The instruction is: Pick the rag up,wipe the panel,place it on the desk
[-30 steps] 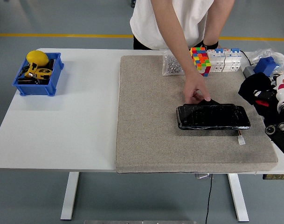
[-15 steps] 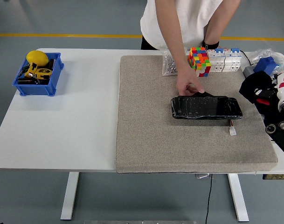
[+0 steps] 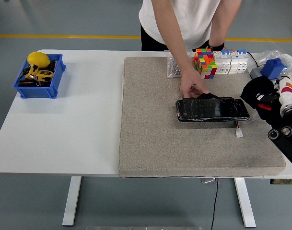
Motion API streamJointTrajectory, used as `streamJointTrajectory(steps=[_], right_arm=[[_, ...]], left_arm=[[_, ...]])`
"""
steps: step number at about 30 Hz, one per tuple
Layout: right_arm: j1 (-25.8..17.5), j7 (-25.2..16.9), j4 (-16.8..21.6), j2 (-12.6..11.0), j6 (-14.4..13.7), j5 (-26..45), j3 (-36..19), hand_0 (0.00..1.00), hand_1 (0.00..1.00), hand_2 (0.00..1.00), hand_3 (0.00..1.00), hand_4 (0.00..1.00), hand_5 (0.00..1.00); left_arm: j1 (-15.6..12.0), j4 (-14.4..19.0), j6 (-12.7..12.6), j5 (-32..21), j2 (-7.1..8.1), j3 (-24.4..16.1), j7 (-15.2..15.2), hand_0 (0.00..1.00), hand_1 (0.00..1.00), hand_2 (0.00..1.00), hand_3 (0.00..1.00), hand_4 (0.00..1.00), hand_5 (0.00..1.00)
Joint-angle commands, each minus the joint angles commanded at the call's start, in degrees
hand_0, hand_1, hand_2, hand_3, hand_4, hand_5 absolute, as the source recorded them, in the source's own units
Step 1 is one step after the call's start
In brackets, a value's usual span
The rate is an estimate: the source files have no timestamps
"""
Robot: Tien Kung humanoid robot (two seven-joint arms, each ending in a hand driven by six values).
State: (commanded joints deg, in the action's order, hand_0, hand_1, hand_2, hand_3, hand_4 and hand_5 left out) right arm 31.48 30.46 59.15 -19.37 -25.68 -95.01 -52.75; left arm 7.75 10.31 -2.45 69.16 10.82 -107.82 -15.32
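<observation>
grey mat (image 3: 150,139), panel (image 3: 212,109) left of right robot hand (image 3: 262,96)

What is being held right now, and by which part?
The person's hand grips the black panel at its far edge, near the left end. The right robot hand at the mat's right edge seems to clutch something black, unclear what.

White counter (image 3: 88,124) on white legs. Left far corner: blue bin (image 3: 39,78) with a yellow object and dark bits inside. Right half covered by big grey felt mat (image 3: 155,139), reaching the near edge. On the mat: black glossy panel (image 3: 212,109) right of centre, small white connector (image 3: 239,133) just beside its near right corner, colourful cube (image 3: 205,62), bag of small metal parts (image 3: 176,67), white modules (image 3: 230,61) along far edge.
</observation>
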Motion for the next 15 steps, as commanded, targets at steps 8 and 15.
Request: streamJointTrajectory(steps=[8,15], right_arm=[[0.6,-0.1,-1.5,2.5,0.0,0.3,0.5,0.243,0.296,0.341,0.365,0.731,0.002],[1.6,-0.1,-2.1,4.2,0.0,0.6,2.4,0.243,0.296,0.341,0.367,0.732,0.002]], left_arm=[[0.1,0.0,-0.1,0.2,0.19,-0.2,-0.1,0.686,0.729,0.731,0.606,0.667,0.625],[-0.1,0.0,-0.2,0.2,0.18,-0.4,-0.2,0.684,0.729,0.731,0.606,0.666,0.624]])
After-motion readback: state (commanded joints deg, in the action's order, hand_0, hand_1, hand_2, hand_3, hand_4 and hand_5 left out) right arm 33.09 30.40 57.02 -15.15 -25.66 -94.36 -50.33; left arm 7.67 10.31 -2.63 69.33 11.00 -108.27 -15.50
